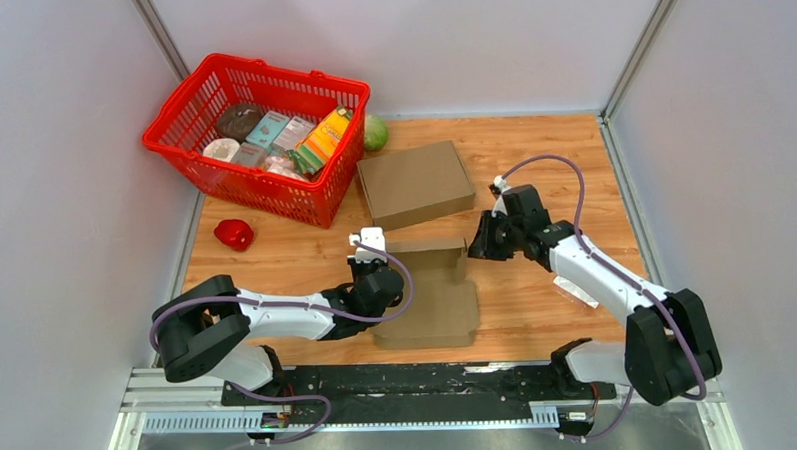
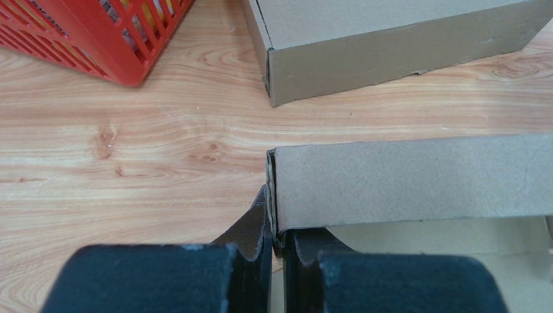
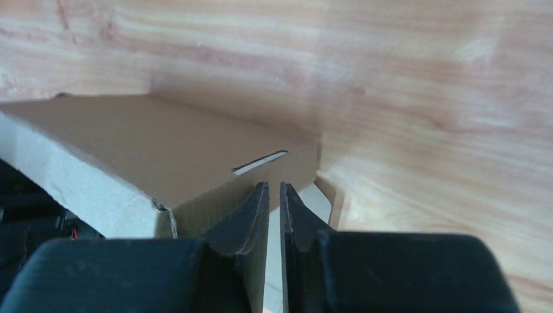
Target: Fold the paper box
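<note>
The paper box (image 1: 432, 306) lies open and half-formed on the wooden table between my arms, its back wall (image 2: 404, 182) standing upright. At the box's left rear corner, my left gripper (image 1: 376, 278) (image 2: 277, 225) is shut on the thin cardboard edge of the side wall. My right gripper (image 1: 477, 244) (image 3: 274, 187) is at the right rear corner of the box (image 3: 163, 140). Its jaws stand nearly together, with a pale strip of the box's side flap between them.
A second cardboard box (image 1: 416, 182) (image 2: 391, 32), closed, sits just behind. A red basket (image 1: 289, 79) (image 2: 85, 39) of groceries stands at the back left, with a green ball (image 1: 375, 133) beside it. A red object (image 1: 234, 234) lies left of the boxes.
</note>
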You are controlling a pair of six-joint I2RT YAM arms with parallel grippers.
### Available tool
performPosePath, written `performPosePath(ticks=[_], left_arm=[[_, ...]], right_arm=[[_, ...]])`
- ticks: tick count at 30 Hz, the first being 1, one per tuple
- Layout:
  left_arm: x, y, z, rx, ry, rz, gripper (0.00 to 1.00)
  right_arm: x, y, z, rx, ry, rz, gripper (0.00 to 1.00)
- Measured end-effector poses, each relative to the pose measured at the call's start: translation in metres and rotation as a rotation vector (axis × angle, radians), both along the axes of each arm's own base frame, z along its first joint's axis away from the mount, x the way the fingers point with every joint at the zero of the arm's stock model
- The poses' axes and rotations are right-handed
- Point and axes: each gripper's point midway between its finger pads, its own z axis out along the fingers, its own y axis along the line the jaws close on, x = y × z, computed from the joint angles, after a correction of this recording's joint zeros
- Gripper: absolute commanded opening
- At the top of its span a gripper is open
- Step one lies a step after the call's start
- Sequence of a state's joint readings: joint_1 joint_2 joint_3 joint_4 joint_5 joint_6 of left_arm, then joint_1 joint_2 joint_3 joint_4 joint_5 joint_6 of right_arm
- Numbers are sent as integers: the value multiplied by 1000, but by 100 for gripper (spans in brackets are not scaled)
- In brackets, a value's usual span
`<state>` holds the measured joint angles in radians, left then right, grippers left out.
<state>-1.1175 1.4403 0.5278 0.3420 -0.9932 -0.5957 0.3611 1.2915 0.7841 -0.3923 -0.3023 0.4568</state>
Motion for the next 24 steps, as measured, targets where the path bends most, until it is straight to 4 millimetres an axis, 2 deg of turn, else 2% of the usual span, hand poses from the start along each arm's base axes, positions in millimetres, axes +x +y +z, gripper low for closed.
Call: performPosePath(ticks=[3, 6, 11, 14, 18, 24], left_arm=[[0, 0, 0, 0, 1, 0, 0], [0, 0, 0, 1, 1, 1, 0], [0, 0, 0, 2, 1, 0, 0], [0, 0, 0, 3, 1, -1, 0], [0, 1, 0, 4, 0, 1, 0], [0, 0, 0, 0, -1, -4, 0]], right_arm=[[-15, 9, 1, -14, 2, 19, 18], [-20, 9, -1, -49, -2, 19, 22], [-24, -3, -7, -120, 4, 17, 38], [-29, -2, -1, -143, -33, 49, 46], [-37, 5, 6, -173, -104, 104, 47], [-40, 12, 0, -194, -189, 154, 46]])
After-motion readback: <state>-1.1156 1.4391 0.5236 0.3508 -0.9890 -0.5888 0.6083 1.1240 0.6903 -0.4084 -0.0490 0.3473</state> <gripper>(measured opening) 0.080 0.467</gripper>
